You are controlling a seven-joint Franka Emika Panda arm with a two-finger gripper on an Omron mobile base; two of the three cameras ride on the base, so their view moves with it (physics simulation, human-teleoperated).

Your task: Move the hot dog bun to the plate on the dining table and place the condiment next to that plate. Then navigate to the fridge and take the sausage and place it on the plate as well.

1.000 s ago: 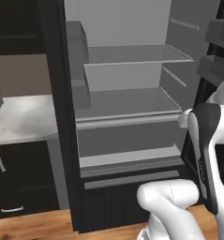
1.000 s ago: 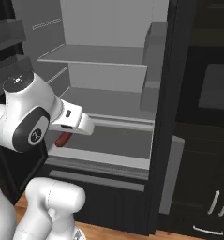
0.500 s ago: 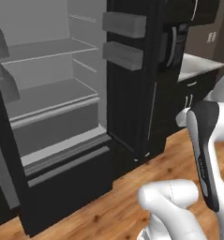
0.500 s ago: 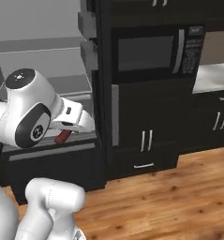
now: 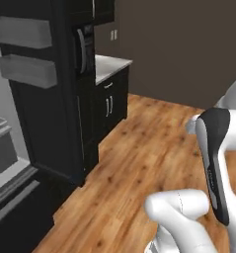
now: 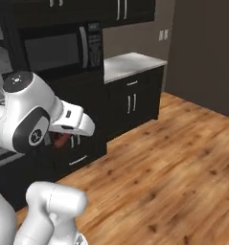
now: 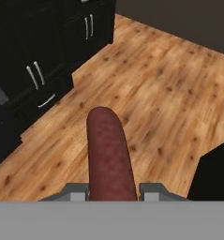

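Hand view has the sausage [image 7: 108,154] standing straight out ahead of the gripper [image 7: 112,190], its near end clamped between the two fingertips [image 7: 76,191], one on each side, and its rounded far end free over the wood floor [image 7: 169,98]. In the right base view the same dark red piece [image 6: 61,141] hangs just under the hand. It looks like a light, slightly yielding rod with a smooth skin, so I judge it could slip or swing if the base turns sharply; the hold sits at one end rather than mid-length, which leaves most of it cantilevered, and a grip nearer the middle would be steadier, though for so light a thing the end hold probably serves. A hard squeeze might dent it. By count: one sausage, one gripper, two fingertips. Beyond the hand and off to its left stand black cabinets [image 7: 48,70]; the fridge [image 5: 25,148] shows open in the left base view.
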